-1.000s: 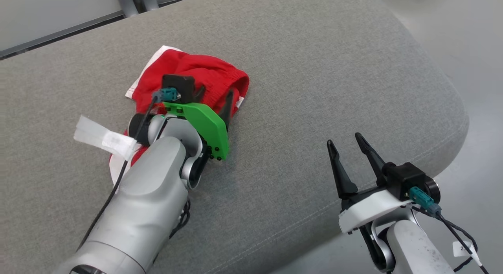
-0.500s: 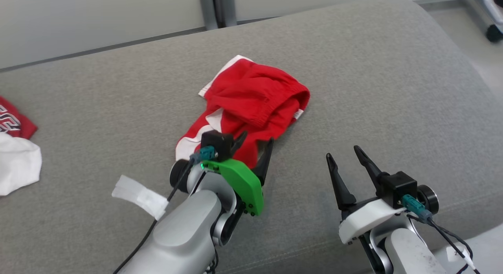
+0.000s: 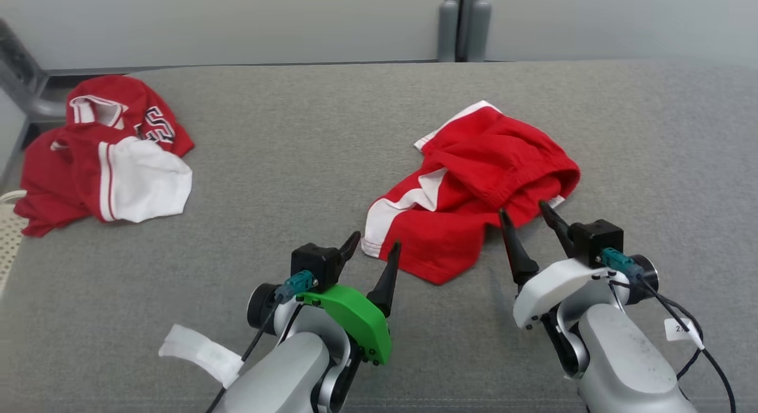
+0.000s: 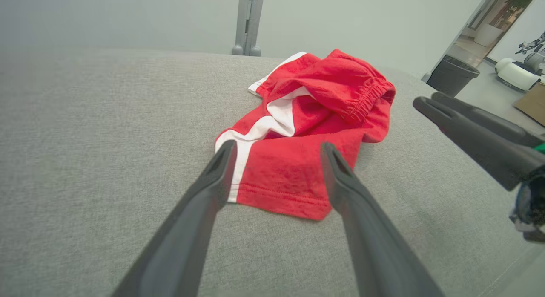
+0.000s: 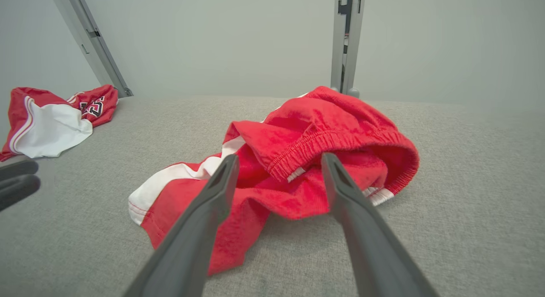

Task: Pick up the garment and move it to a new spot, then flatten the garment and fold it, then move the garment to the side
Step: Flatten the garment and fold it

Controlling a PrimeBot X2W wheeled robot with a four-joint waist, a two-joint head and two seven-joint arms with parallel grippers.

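- Far left, at about 10 o'clock from the left gripper (image 3: 375, 241), a second heap of red-and-white clothing (image 3: 100, 158) lies bunched near the edge of the grey cushion (image 3: 284, 164). It is well apart from both arms and looks to play no part in the step in hand.
- The left gripper hovers low over the cushion with its two dark fingers spread wide and nothing between them. In its wrist view the tips frame the near hem of the garment, and whether they touch the cloth I cannot tell.
- The garment (image 3: 474, 188), a pair of red shorts with white side stripes, lies at about 1 o'clock from the left gripper, in the middle of the cushion. It is crumpled: the elastic waistband is folded over on itself at the far right and one leg runs out toward 7 o'clock.
- The right gripper (image 3: 523, 208) stands at the garment's 5 o'clock edge, fingers equally wide apart and empty, pointing at the waistband.
- Progress, as I judge it: nothing is held, and the pictures do not tell whether this is already the new spot. The shorts are plainly neither flat nor folded, so spreading, folding and the final shift aside all remain.
- Both arms look placed to take hold of opposite ends.
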